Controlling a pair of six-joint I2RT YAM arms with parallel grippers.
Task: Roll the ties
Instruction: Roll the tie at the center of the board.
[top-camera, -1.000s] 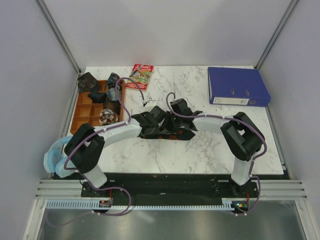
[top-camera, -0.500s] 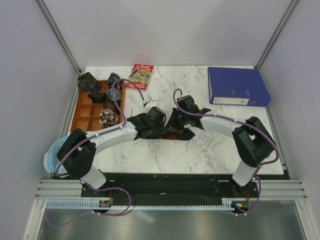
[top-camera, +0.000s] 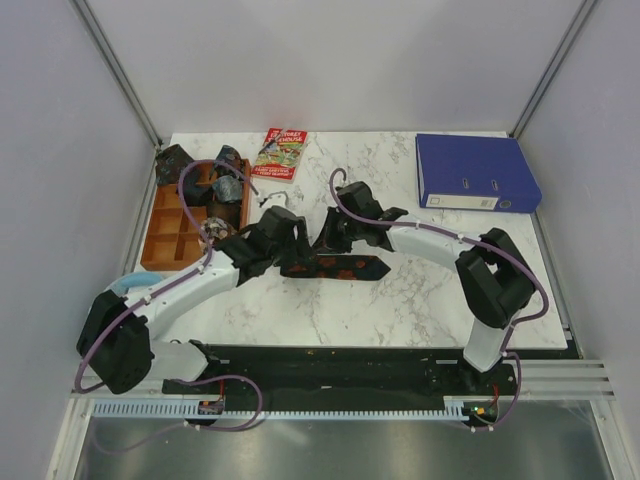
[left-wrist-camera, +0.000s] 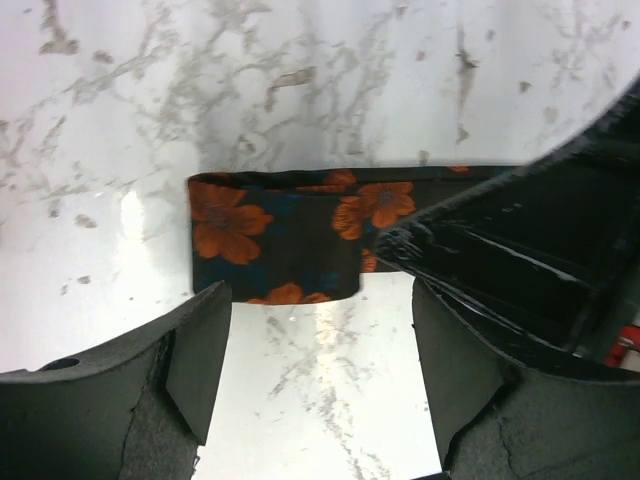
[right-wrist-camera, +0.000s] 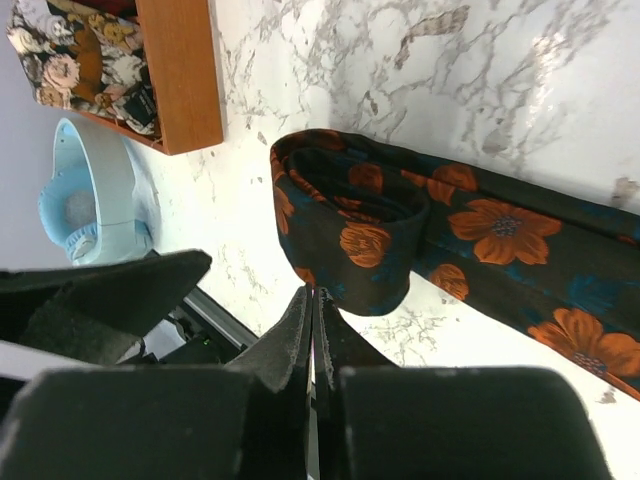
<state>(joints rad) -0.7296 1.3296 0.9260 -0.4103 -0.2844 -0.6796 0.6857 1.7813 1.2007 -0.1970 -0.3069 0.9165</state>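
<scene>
A long black tie with orange-red flowers (top-camera: 338, 266) lies flat across the middle of the table. Its left end is folded into a short loop (right-wrist-camera: 350, 215), also visible from above (left-wrist-camera: 275, 235). My left gripper (left-wrist-camera: 320, 300) hovers open just short of that folded end, with bare marble between its fingers. My right gripper (right-wrist-camera: 312, 295) is shut, its tips right at the loop's edge, with no cloth visible between them. In the top view the left gripper (top-camera: 268, 240) and right gripper (top-camera: 335, 232) flank the tie's left end. Dark grey-blue tie bundles (top-camera: 228, 186) sit in the tray.
A wooden compartment tray (top-camera: 165, 235) stands at the left edge and also holds a floral bundle (top-camera: 212, 232). A red-and-green booklet (top-camera: 281, 153) lies at the back, a blue binder (top-camera: 475, 172) at the back right. A light blue object (right-wrist-camera: 90, 195) lies off the table's near left.
My left gripper has opened and risen, uncovering the tie. My right gripper stayed shut and rose.
</scene>
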